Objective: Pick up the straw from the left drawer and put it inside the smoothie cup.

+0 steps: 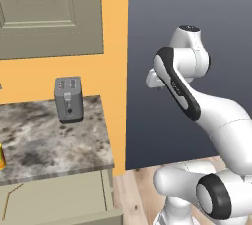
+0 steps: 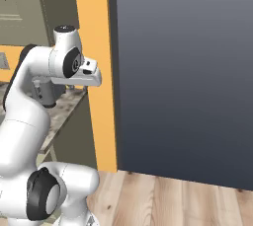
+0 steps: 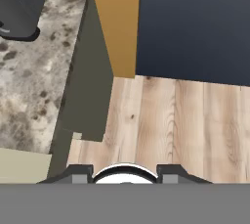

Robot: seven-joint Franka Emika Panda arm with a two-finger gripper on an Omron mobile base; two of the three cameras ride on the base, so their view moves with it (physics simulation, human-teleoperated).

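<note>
While raised above floor, hand (image 3: 125,175) spread, empty.

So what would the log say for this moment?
straw: in open left drawer | smoothie cup: on counter | fingers: holding nothing, over floor

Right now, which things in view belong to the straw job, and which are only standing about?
For the job: straw, drawer, cup, gripper.
Standing about: toaster, counter, upper cabinet.
</note>
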